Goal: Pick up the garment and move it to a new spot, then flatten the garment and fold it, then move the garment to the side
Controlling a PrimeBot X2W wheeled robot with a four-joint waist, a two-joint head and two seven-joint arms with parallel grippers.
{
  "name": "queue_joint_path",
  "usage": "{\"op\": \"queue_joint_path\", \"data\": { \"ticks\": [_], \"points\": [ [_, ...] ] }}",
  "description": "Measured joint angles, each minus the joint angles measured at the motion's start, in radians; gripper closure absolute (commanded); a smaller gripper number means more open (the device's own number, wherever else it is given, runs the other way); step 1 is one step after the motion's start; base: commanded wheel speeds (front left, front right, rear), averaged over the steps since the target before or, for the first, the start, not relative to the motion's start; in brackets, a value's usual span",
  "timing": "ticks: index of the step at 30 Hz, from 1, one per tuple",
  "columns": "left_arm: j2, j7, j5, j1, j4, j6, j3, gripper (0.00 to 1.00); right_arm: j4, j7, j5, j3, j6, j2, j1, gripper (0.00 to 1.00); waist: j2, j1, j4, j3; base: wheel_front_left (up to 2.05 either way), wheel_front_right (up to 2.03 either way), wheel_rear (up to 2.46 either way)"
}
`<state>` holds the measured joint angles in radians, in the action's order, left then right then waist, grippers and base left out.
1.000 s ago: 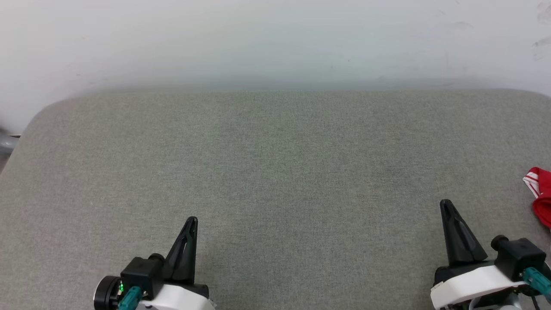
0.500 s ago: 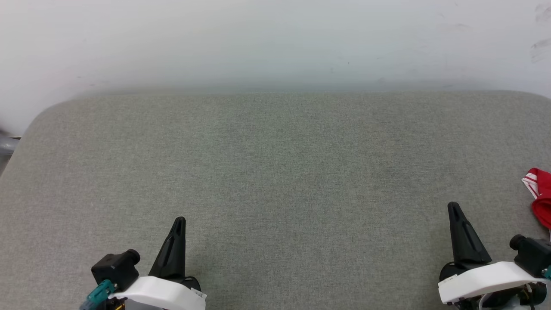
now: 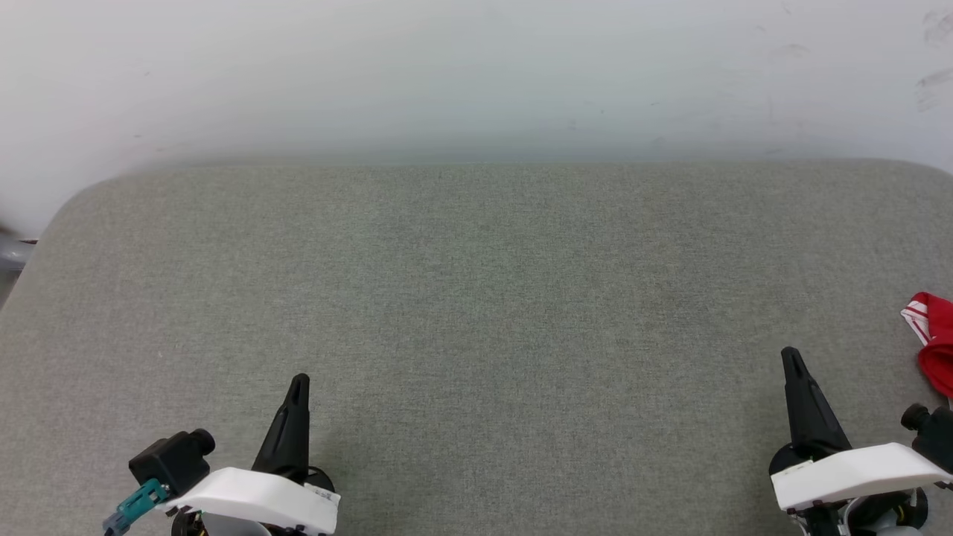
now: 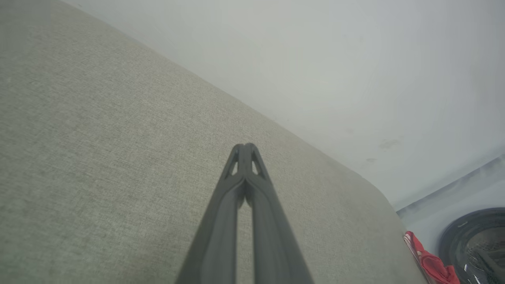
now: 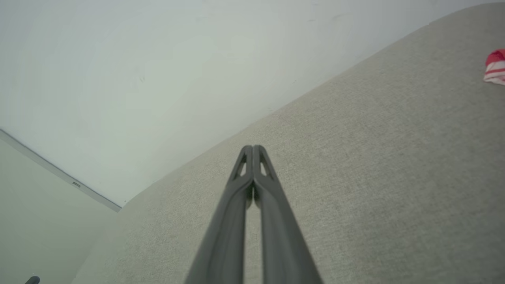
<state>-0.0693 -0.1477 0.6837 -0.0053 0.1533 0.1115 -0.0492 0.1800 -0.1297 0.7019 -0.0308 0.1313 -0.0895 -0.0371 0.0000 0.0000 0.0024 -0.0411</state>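
Moved: both grippers have drifted outward along the near edge since a second ago, the left one leftward and the right one rightward; the left wrist has also rolled, so its white shell now faces up.
Grippers: two.
Left gripper (image 3: 299, 381): clenched on nothing, its two dark fingers pressed together at the tips in the left wrist view (image 4: 245, 146), hanging above bare fabric at the lower left.
Right gripper (image 3: 792, 354): likewise clenched and holding nothing (image 5: 252, 148), at the lower right.
Garment (image 3: 935, 344): one, red with a white-and-red striped trim, bunched at the far right edge of the surface, near the right gripper but apart from it; it is cut off by the picture's edge.
Grey padded surface (image 3: 476, 298): one, with rounded far corners.
Wall (image 3: 476, 74): one, pale, behind the surface.
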Motion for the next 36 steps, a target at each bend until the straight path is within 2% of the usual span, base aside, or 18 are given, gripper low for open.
{"op": "queue_joint_path", "data": {
  "ticks": [15,36],
  "points": [
    [-0.008,0.049,0.217,-0.020,0.016,0.003,0.025,1.00,0.015,0.052,0.203,-0.016,0.000,0.005,-0.011,1.00,0.0000,0.0000,0.000,0.006,0.00,0.00,0.00],
    [-0.010,0.107,0.466,-0.043,0.041,0.004,0.056,1.00,0.030,0.113,0.441,-0.034,0.000,0.013,-0.027,1.00,0.0000,0.0000,-0.001,0.014,0.00,0.00,0.00]
  ]
}}
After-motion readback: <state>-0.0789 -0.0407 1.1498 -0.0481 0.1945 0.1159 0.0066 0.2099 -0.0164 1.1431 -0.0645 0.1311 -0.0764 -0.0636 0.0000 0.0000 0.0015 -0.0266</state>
